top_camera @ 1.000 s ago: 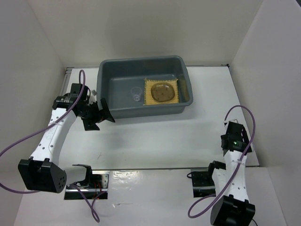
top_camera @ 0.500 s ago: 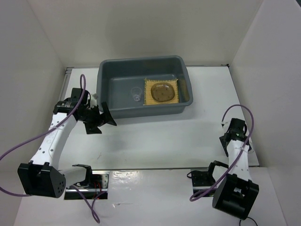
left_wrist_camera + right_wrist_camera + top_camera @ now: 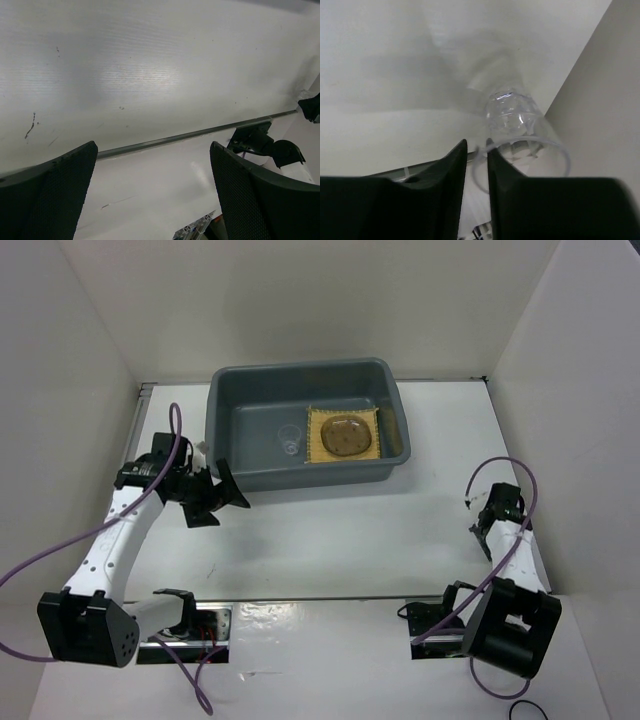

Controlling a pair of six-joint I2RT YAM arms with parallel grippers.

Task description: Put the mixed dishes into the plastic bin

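Top view: the bin [image 3: 225, 440] sits at the back of the counter [image 3: 350, 530]. Inside it lie a mat [image 3: 318, 448] carrying a plate [image 3: 346, 434], and a cup [image 3: 290, 440] to their left. The left tool [image 3: 222, 485] hangs by the bin's near-left corner. The right tool [image 3: 492, 506] is at the counter's right edge.

Left wrist view: the left tool [image 3: 152, 190] has its fingers wide apart above bare counter [image 3: 150, 75].

Right wrist view: the right tool [image 3: 476, 150] is nearly together, clamped on the rim of a second cup [image 3: 512, 112] near the side wall [image 3: 600, 100].
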